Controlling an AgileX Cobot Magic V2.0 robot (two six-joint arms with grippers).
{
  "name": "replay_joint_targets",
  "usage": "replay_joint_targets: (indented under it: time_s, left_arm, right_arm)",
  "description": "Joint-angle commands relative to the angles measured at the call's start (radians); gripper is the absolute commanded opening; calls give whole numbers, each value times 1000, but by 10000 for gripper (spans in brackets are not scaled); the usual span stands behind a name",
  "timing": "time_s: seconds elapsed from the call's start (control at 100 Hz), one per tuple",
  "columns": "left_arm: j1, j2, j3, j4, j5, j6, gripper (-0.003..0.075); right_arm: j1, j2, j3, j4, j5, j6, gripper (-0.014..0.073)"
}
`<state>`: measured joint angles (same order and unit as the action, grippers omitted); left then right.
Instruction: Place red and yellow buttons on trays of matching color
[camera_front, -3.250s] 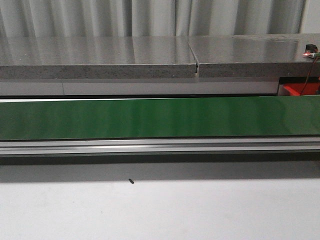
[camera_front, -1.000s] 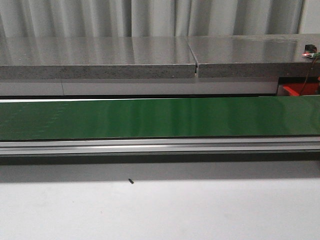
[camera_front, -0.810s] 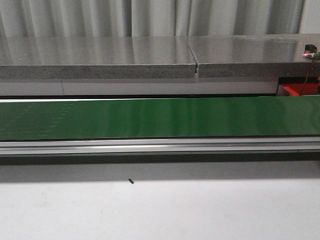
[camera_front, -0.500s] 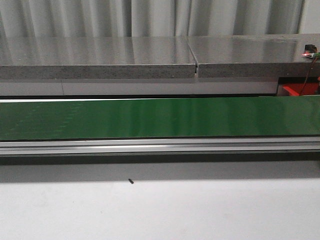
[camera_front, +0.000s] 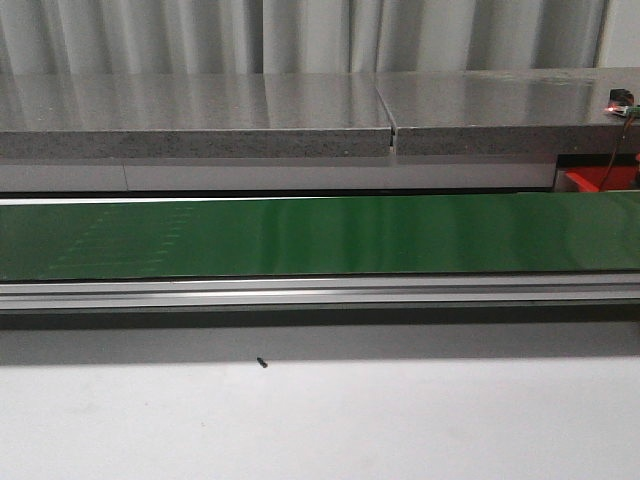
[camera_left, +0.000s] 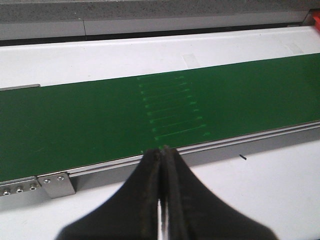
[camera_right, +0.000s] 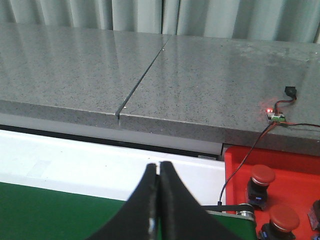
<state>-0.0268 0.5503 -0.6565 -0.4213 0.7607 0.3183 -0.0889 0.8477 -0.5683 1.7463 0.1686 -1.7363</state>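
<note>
Two red buttons (camera_right: 262, 174) (camera_right: 283, 218) on dark bases stand on a red tray (camera_right: 239, 165) in the right wrist view, beyond the end of the green belt (camera_right: 45, 210). The tray's corner also shows at the right edge of the front view (camera_front: 590, 180). No yellow button and no yellow tray is in view. My right gripper (camera_right: 159, 168) is shut and empty, over the belt's far edge, apart from the tray. My left gripper (camera_left: 162, 152) is shut and empty, over the belt's (camera_left: 100, 120) near rail. Neither gripper shows in the front view.
A long green conveyor belt (camera_front: 300, 235) with an aluminium rail (camera_front: 300, 293) crosses the table. A grey stone counter (camera_front: 200, 110) runs behind it. A small circuit board with a red light (camera_right: 274, 116) and its wire lie on the counter. A tiny dark speck (camera_front: 262, 363) lies on the white table.
</note>
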Motion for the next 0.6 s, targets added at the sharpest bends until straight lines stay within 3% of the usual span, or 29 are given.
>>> replay_joint_targets:
  time_s: [0.0, 0.42, 0.5, 0.59]
  left_arm:
    - [-8, 0, -27, -24, -56, -6, -20]
    - [-8, 0, -27, -24, -56, -6, -20]
    - [-8, 0, -27, -24, -56, -6, -20]
    - [-8, 0, -27, -24, -56, -6, -20]
  right_arm:
    - [0, -46, -3, 28, 18, -2, -57]
    - [0, -204, 63, 25, 22, -2, -57]
    - [0, -228, 63, -74, 26, 61, -57]
    - [0, -255, 63, -287, 28, 285, -57]
